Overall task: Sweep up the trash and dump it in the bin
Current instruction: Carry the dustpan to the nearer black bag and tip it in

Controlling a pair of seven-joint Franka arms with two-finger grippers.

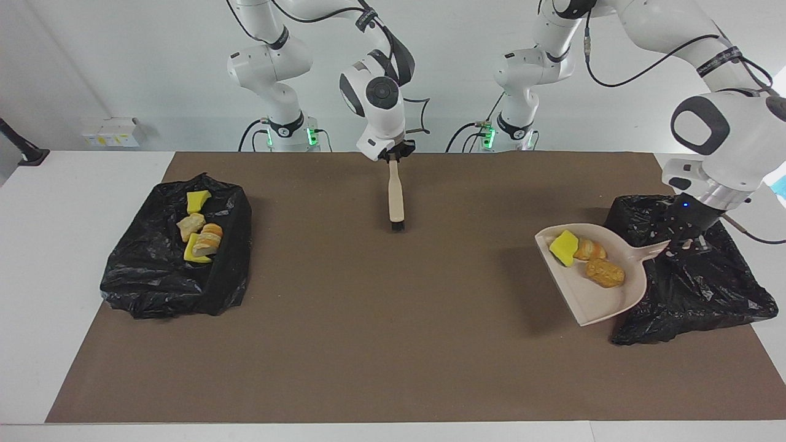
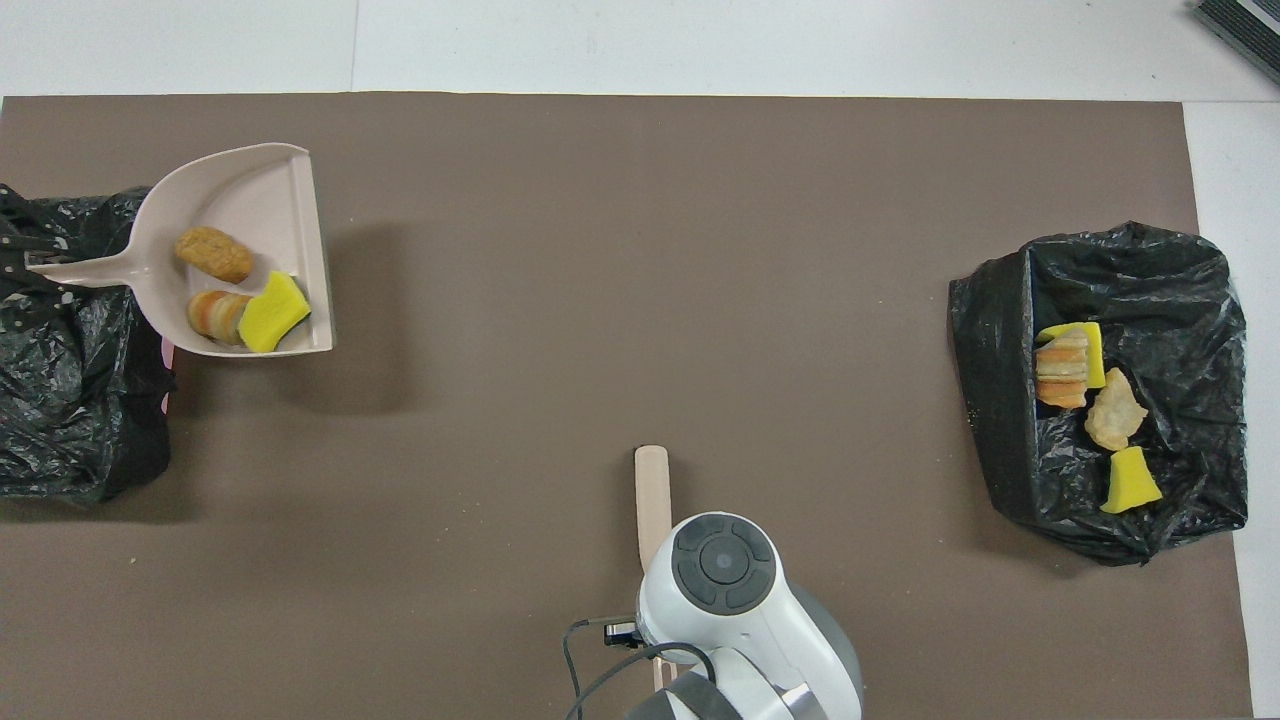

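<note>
The right gripper (image 1: 393,157) hangs over the robots' edge of the brown mat (image 1: 368,344), clenched on the handle of a pale wooden brush (image 1: 396,197) whose dark bristles point down close to the mat.

The left gripper (image 1: 681,240) is closed on the handle of the beige dustpan (image 1: 605,307), which it holds in the air, partly over the mat and partly over the black bag (image 1: 706,288) at the left arm's end of the table. Three bits of trash ride in the pan: a bright yellow foam chunk (image 1: 564,247) (angular, with cut faces), beside it a striped orange-and-tan bread lump (image 1: 591,249), and a darker, crusty orange-brown lump (image 1: 605,273) nearer the pan's back wall.

At the right arm's end of the table sits a second black bag (image 1: 153,288), open at the top, holding four more bits: a yellow foam wedge (image 1: 198,199), a pale tan crusty piece (image 1: 191,226), and a ridged orange-brown bread slice (image 1: 209,240) resting on another yellow foam chunk (image 1: 191,256).
</note>
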